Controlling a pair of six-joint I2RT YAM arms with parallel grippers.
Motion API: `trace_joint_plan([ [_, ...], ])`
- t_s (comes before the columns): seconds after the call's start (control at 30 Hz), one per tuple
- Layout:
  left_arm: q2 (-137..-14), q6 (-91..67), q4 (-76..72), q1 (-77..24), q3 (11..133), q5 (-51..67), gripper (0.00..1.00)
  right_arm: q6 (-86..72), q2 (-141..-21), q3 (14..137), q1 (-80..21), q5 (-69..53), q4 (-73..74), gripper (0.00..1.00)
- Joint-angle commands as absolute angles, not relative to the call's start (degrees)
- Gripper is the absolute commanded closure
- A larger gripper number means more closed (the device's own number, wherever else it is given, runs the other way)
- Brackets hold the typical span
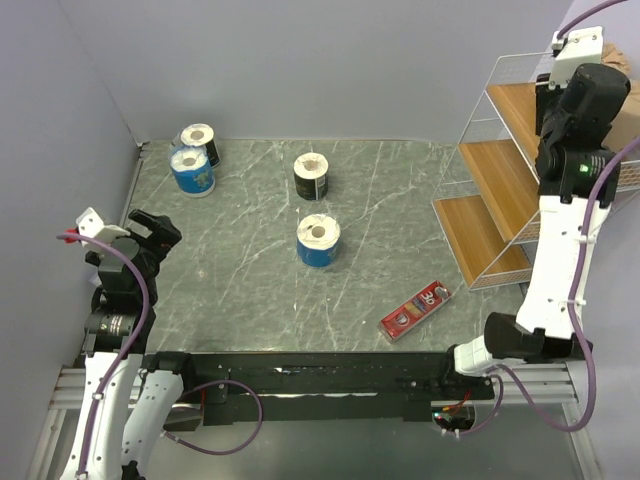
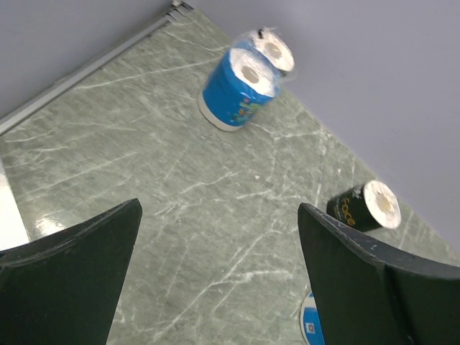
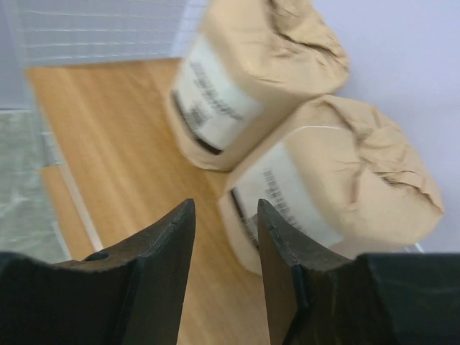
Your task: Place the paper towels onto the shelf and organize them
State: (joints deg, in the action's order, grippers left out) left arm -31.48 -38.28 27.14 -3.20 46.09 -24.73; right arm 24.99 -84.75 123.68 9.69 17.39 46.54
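Table (image 1: 250, 290): grey-green marble, lilac walls.
Kraft rolls (image 3: 244, 86) (image 3: 338, 180): side by side on shelf (image 1: 490, 180), far right; white labels, print blurred.
Blue rolls (image 1: 318, 240) (image 1: 191, 170), black rolls (image 1: 311, 176) (image 1: 201, 142): on table; yellow lettering, perhaps "Force".
Right gripper (image 3: 226, 208): narrowly parted, empty.
Left gripper (image 2: 219, 215): near left, wide apart, empty.

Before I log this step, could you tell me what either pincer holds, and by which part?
Nothing is held: the left pincer gapes empty, and the right pincer shows an empty narrow gap near the brown rolls.
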Motion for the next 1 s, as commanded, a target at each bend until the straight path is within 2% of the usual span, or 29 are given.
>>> trace_joint_plan([
  [0.0, -31.8, -35.4, 22.9, -3.4, 45.8, -18.6, 0.04, 20.8, -78.8, 122.8, 7.6, 11.0, 45.2, 0.51],
  [0.1, -32.5, -33.7, 21.4, -3.4, 45.5, -13.4, 0.04, 18.8, -77.2, 122.0, 5.2, 8.3, 46.9, 0.49],
  [0.2, -33.0, -32.3, 19.4, -3.4, 44.7, -7.0, 0.04, 16.6, -73.4, 117.0, -1.8, 7.6, 45.6, 0.45],
  [0.33, -33.6, -31.6, 17.1, -3.4, 43.7, -0.5, 0.04, 7.8, -66.6, 105.1, -10.8, 0.4, 42.0, 0.35],
  [0.4, -34.9, -31.4, 17.2, -3.4, 43.9, 1.2, 0.04, 1.9, -64.3, 96.4, -12.9, -7.3, 37.6, 0.31],
  [0.53, -36.6, -31.0, 17.6, -3.4, 44.2, 2.6, 0.03, -5.6, -60.6, 82.2, -18.5, -9.1, 29.6, 0.28],
  [0.7, -36.2, -31.3, 17.4, -3.4, 44.0, 2.5, 0.04, -8.3, -65.6, 75.4, -28.1, -8.3, 28.5, 0.24],
  [0.97, -34.9, -32.1, 18.9, -3.4, 44.4, 0.3, 0.04, -7.3, -78.6, 77.7, -40.2, -3.4, 27.2, 0.18],
])
